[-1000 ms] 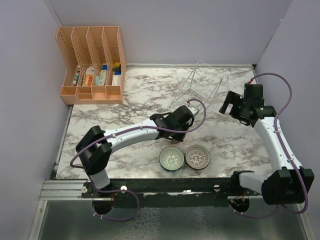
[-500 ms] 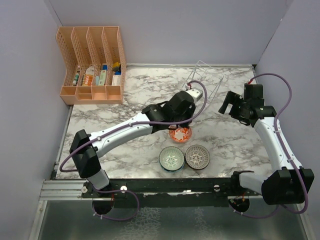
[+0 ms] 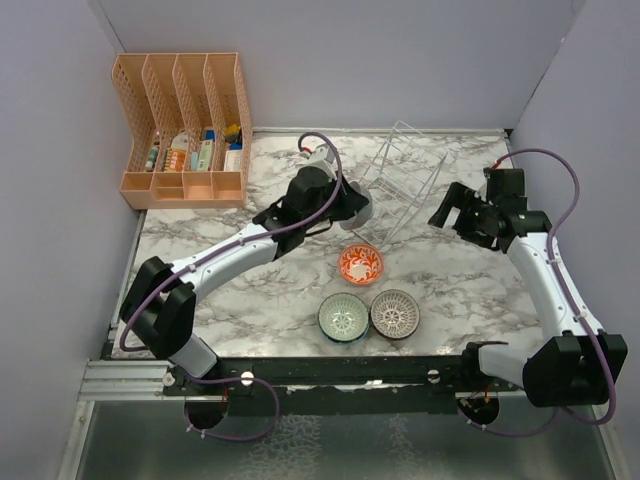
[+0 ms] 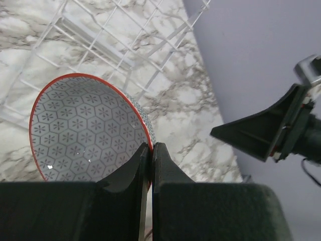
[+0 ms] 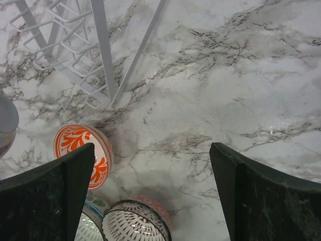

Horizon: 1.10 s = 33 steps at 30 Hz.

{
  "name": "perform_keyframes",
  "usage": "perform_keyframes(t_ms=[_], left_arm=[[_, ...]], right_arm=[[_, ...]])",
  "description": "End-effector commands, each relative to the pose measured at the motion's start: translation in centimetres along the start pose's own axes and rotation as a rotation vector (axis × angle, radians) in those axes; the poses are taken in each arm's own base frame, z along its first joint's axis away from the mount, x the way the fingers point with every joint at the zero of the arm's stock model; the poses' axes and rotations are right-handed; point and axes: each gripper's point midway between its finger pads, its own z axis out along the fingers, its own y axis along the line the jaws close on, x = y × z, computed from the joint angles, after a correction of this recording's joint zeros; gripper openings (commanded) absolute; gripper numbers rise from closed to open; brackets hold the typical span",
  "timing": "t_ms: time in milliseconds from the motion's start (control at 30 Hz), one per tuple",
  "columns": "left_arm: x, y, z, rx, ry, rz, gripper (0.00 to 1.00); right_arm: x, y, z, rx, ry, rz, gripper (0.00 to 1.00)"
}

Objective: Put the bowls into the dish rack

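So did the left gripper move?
Yes. The left gripper, holding the red-rimmed bowl, moved away from the teal bowl toward the dish rack.

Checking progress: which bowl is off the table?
The red-rimmed bowl, pinched in the left gripper; the orange bowl, teal bowl and brown-grey bowl sit on the table.
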Motion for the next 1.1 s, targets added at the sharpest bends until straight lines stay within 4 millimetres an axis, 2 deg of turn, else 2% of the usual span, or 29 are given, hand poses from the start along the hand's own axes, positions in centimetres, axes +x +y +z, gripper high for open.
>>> perform_keyframes(t_ms=[0, 200, 367, 500, 567, 667, 833, 1000, 1067], left_arm=[[-7.1, -7.2, -2.2, 0.335, -0.257, -0.245, 0.00], [-9.1, -7.3, -2.6, 0.401, -0.349, -0.388, 0.00], [-8.0, -6.0, -1.4, 0.458, -0.348, -0.545, 0.00], [-8.0, -6.4, -1.1, 0.457, -0.319, -0.510, 0.00], [-9.0, -6.9, -1.6, 0.438, -0.316, -0.446, 0.00], [-9.9, -6.5, -2.3, 0.390, -0.294, -0.362, 0.00], [-10.9, -4.5, -4.2, 0.321, -0.275, -0.290, 0.00], [-11.0, -2.2, -6.8, 0.236, -0.267, -0.229, 0.00], [-11.3, -1.5, -7.8, 0.202, -0.273, -0.193, 0.00]], right_arm=[[0.7, 1.1, 0.4, -0.068, 0.038, 0.026, 0.97], [1.1, 1.3, 0.6, -0.083, 0.048, 0.019, 0.97], [0.8, 1.7, 0.8, -0.106, 0.041, 0.003, 0.97], [-0.2, 1.9, 0.9, -0.106, 0.016, -0.022, 0.97], [-0.6, 1.0, 1.3, -0.057, -0.006, -0.035, 0.97], [-1.1, 0.2, 1.9, -0.012, -0.023, -0.041, 0.97], [-1.3, 0.3, 3.3, -0.030, -0.042, -0.026, 0.94], [0.2, -1.0, 5.4, -0.005, -0.030, -0.019, 0.91], [0.7, -0.3, 6.0, -0.073, -0.051, -0.041, 0.88]])
